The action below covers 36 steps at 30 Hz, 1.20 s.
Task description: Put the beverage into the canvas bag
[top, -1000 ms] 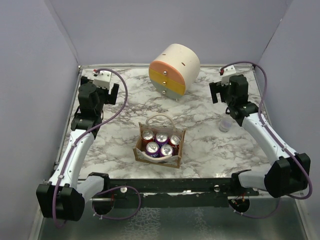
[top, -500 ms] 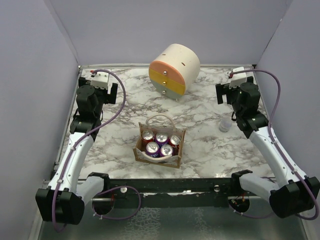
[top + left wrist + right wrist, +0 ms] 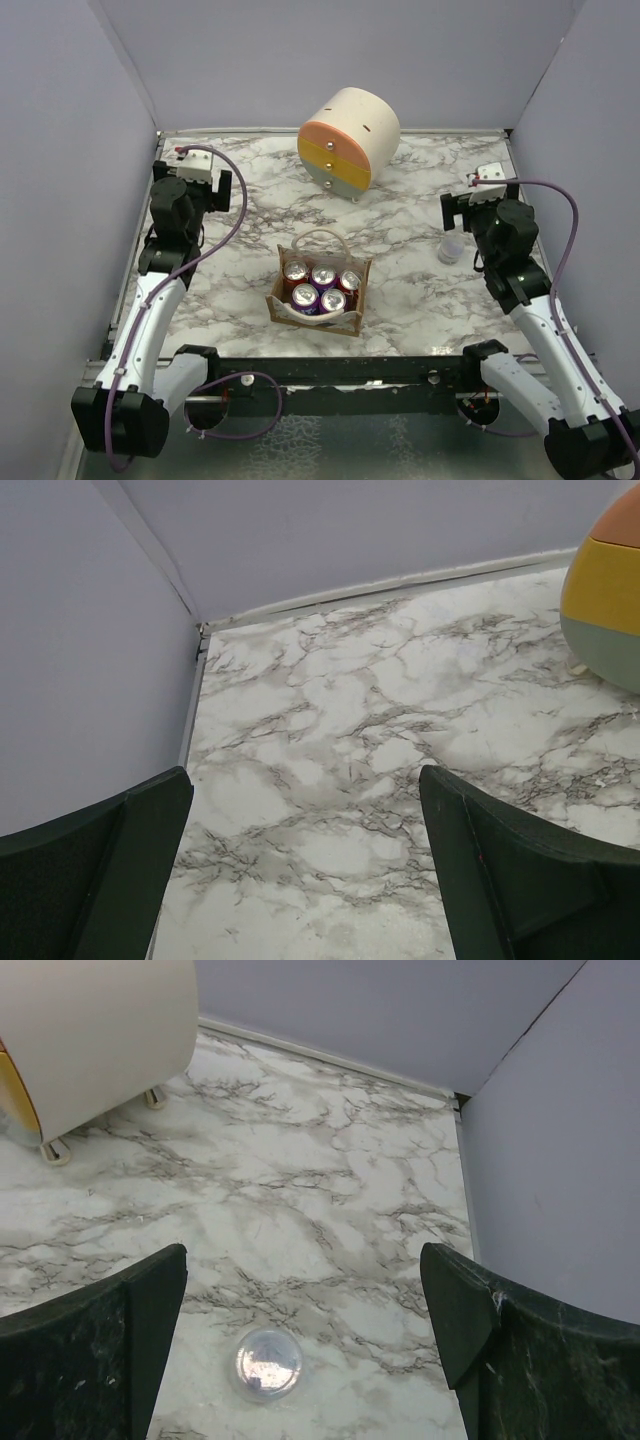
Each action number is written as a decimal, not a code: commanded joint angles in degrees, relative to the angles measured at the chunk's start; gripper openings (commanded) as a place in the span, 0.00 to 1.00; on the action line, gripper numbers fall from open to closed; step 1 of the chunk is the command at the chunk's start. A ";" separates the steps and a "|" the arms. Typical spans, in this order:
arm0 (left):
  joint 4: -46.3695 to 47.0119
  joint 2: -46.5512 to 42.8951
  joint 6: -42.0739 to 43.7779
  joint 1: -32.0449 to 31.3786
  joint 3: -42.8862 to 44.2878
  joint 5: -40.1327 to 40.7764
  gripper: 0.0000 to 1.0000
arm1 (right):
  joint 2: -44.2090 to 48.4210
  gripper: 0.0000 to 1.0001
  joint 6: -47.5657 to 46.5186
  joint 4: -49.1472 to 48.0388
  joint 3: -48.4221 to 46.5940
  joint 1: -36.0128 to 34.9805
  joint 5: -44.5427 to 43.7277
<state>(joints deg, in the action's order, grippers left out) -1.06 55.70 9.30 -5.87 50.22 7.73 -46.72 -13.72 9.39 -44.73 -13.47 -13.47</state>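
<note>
Beverage cans (image 3: 323,276): five, upright, tops showing, packed side by side inside the canvas bag (image 3: 318,321). The bag stands open-mouthed at the near middle of the marble table (image 3: 420,300). Its boxy walls appear to hold the cans upright against one another. The pale loop handle (image 3: 322,235) arches over the far rim, leaving the mouth unobstructed from above. No loose can shows on the table in any view, so the placing step is judged done or nearly done.

Left gripper (image 3: 305,810): fingers spread wide and released, with only bare marble between them. It is held above the far-left part of the table, facing the back-left corner. In the top view the left gripper (image 3: 205,185) is well apart from the bag, which lies nearer the arm bases and to its right.

Right gripper (image 3: 305,1270): likewise spread and empty, held above the far-right part of the table. A small clear round container (image 3: 268,1365) sits on the marble near its fingers without touching them. In the top view the right gripper (image 3: 468,207) is also well apart from the bag, which lies to its left and nearer the bases.

The round drawer cabinet (image 3: 348,138) stands at the far middle, beyond the bag and between the two grippers. With both arms held wide, the bag is clear of them.
</note>
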 commanded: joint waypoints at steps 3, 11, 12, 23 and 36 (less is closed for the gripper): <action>-2.18 -3.64 -3.45 1.89 0.65 -4.85 0.99 | 2.69 1.00 -0.40 -1.43 1.84 1.23 3.49; -4.71 -5.26 -3.19 2.73 2.65 -7.54 0.99 | 5.36 1.00 0.09 0.10 1.98 3.05 7.58; -4.99 -5.41 -2.99 2.78 2.84 -7.60 0.99 | 5.73 1.00 0.17 0.30 1.91 3.34 8.11; -6.02 -5.17 -2.97 3.38 3.15 -5.38 0.99 | 6.04 1.00 0.42 1.82 1.31 5.79 9.10; -7.28 -4.50 -2.34 3.41 3.39 -8.00 0.99 | 5.41 1.00 0.18 2.28 1.01 6.18 9.35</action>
<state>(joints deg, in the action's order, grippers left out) -8.47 51.37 6.96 -2.94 51.77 1.43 -41.39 -13.74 11.11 -42.89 -7.75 -5.19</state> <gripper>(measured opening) 0.991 0.994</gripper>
